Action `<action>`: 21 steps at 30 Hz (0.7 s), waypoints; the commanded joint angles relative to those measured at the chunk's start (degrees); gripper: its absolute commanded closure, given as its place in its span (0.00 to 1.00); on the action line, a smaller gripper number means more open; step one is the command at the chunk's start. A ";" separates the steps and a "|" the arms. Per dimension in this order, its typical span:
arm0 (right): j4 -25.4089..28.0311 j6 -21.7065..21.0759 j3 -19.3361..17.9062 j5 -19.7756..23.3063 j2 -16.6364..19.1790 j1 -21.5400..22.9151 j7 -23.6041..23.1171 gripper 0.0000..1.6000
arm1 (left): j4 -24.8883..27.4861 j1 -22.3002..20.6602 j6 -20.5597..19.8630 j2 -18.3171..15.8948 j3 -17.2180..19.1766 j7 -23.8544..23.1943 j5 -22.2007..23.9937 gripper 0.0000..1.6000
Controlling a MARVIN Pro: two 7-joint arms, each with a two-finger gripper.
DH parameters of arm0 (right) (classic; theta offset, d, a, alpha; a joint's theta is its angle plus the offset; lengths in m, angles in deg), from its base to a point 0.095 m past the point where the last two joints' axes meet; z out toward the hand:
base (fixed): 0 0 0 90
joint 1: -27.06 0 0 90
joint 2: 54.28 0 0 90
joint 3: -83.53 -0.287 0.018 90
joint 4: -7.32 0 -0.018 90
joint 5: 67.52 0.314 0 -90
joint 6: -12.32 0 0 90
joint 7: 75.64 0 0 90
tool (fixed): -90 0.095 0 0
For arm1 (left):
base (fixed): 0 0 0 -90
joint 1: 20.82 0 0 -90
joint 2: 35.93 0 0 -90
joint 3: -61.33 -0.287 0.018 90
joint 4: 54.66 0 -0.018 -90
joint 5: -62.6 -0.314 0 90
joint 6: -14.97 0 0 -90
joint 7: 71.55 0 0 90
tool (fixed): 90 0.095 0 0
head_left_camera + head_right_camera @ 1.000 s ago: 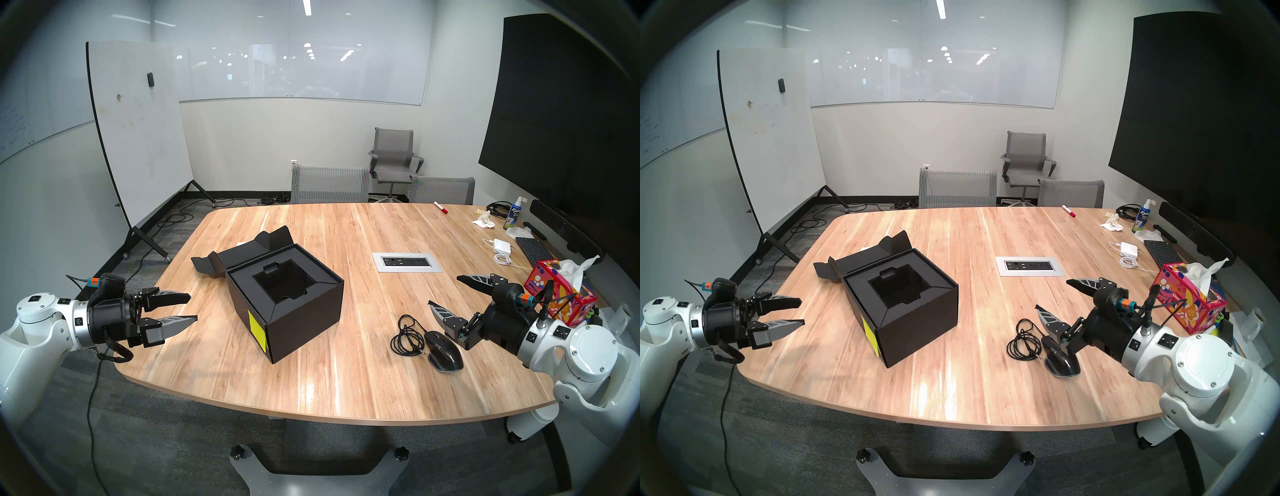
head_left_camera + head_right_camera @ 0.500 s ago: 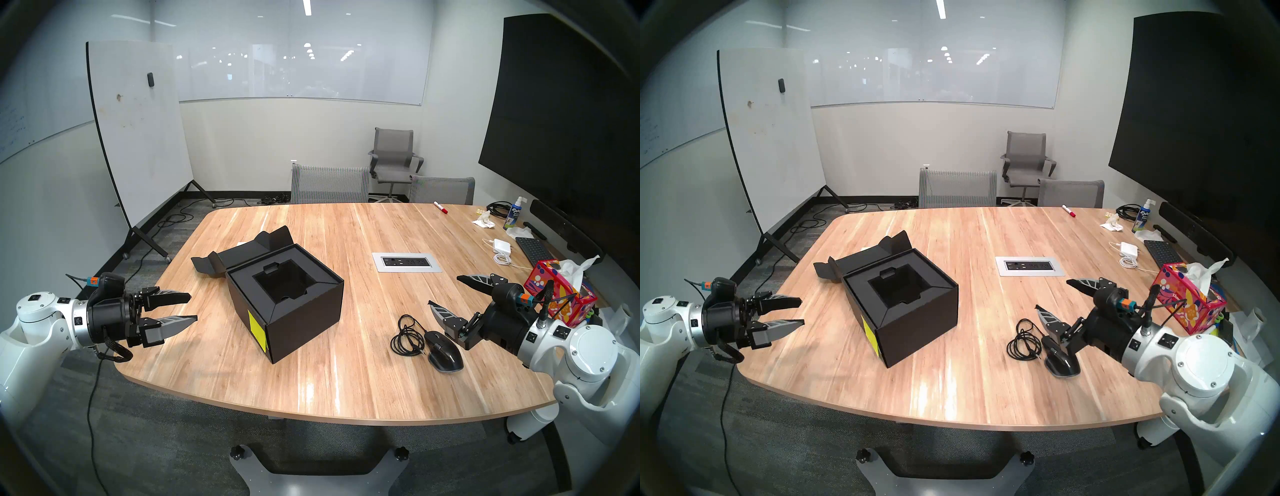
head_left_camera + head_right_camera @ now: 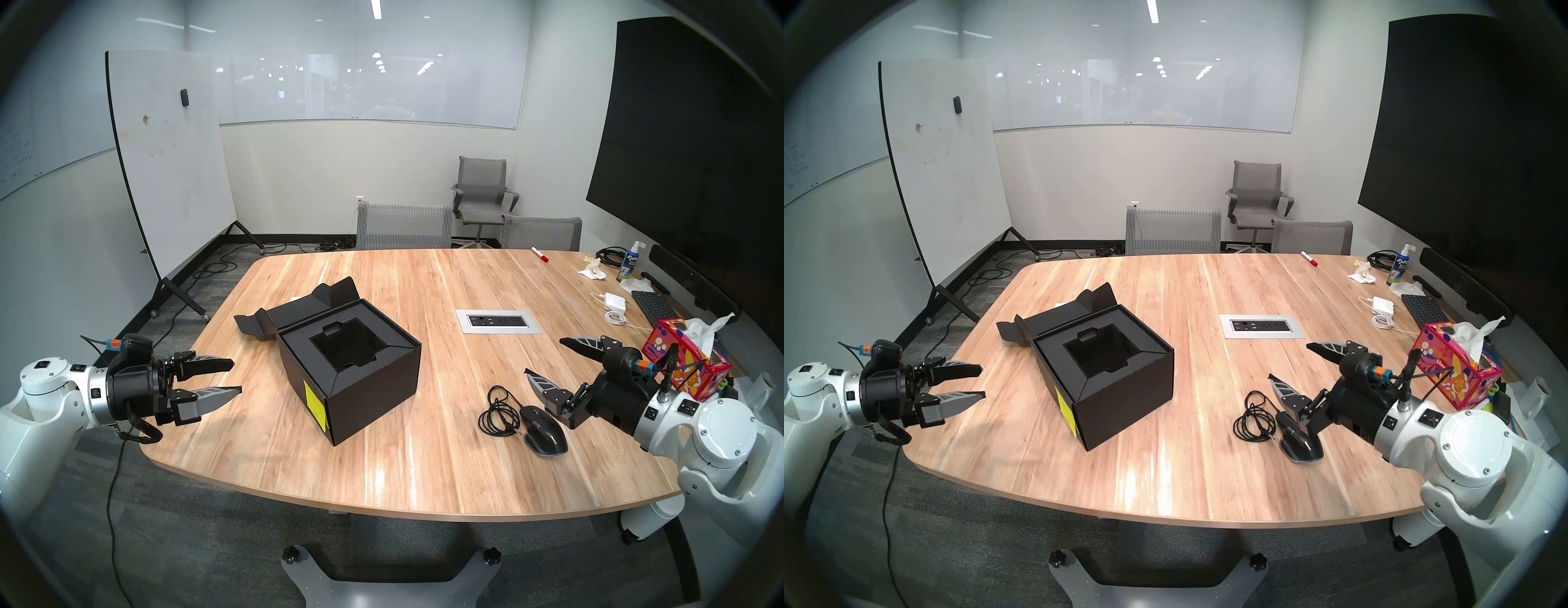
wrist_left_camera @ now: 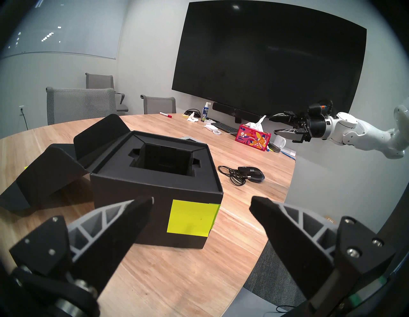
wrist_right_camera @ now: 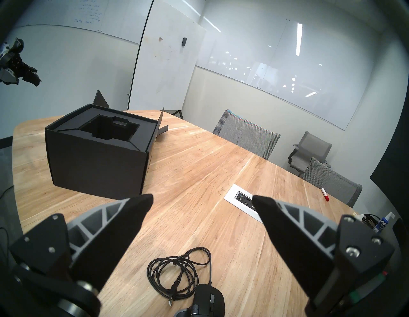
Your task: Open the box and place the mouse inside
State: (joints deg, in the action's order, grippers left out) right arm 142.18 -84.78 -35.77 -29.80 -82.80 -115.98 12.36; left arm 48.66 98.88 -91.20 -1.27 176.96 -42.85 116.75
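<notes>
Opening step looks done: black box (image 3: 352, 373) sits with flap lid (image 3: 297, 316) folded back, insert cavity bare. Mouse (image 3: 545, 429) lies right of box, cable (image 3: 499, 411) coiled alongside. Right gripper (image 3: 545, 358) spread above mouse, left gripper (image 3: 231, 378) spread left of box; neither holding. Next: descend, pinch mouse body. Only left wrist view shows yellow sticky note (image 4: 191, 217) face-on.

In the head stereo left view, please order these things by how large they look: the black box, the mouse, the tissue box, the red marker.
Largest to smallest:
1. black box
2. tissue box
3. mouse
4. red marker

The marker lies farthest from the camera, so it looks smaller still.
</notes>
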 commanded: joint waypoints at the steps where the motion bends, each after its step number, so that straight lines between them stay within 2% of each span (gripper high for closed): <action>1: -1.19 0.81 -1.50 -0.40 -0.20 -1.30 -3.18 0.00 | 0.28 -0.13 -0.05 0.02 0.59 0.11 0.14 0.00; 8: -2.56 0.97 -3.24 0.74 -1.05 -1.54 -6.27 0.00 | 0.27 -0.14 -0.06 0.03 0.59 0.11 0.13 0.00; 10: -3.13 -0.12 -3.78 0.68 -0.13 -1.58 -7.36 0.00 | 0.27 -0.14 -0.06 0.04 0.59 0.10 0.12 0.00; 13: -4.19 0.83 -3.41 2.70 -0.30 -0.86 -8.65 0.00 | 0.27 -0.15 -0.06 0.04 0.58 0.10 0.12 0.00; 21: -7.25 0.06 -0.98 5.87 3.07 1.63 -9.84 0.00 | 0.27 -0.16 -0.06 0.04 0.58 0.09 0.11 0.00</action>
State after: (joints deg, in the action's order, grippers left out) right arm 136.26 -84.65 -37.93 -26.53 -82.66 -116.88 3.39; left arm 48.66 98.83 -91.20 -1.27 176.96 -42.90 116.71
